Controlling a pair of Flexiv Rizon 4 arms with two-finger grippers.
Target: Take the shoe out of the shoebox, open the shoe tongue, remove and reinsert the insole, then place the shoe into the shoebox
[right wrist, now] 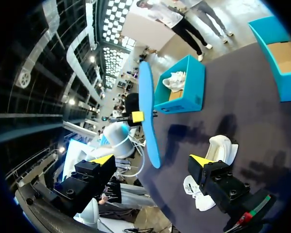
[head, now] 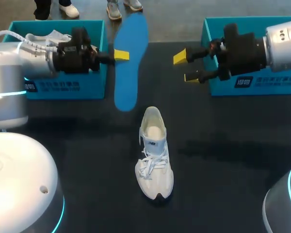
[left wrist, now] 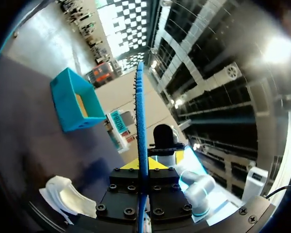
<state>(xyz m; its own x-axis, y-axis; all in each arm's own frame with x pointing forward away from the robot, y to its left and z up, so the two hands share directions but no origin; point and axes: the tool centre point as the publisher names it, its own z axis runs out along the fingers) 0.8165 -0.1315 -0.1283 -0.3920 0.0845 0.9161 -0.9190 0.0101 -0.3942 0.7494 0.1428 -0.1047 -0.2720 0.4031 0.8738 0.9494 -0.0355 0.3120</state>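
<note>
My left gripper [head: 120, 55] is shut on a blue insole [head: 131, 58] and holds it in the air above the table's far middle. In the left wrist view the insole [left wrist: 140, 126] stands edge-on between the left gripper's [left wrist: 142, 165] yellow tips. The white shoe [head: 154, 155] lies on the black table, toe toward the front, its mouth open. My right gripper [head: 185, 67] hangs open to the right of the insole, apart from it. From the right wrist, the insole [right wrist: 148, 111] is ahead of the right gripper [right wrist: 152, 160] and the shoe [right wrist: 216, 153] lies below.
A teal shoebox [head: 63, 85] at the back left holds another white shoe [head: 43, 38]. A second teal shoebox [head: 252, 87] stands at the back right, behind my right arm. The black table [head: 223, 160] stretches around the shoe.
</note>
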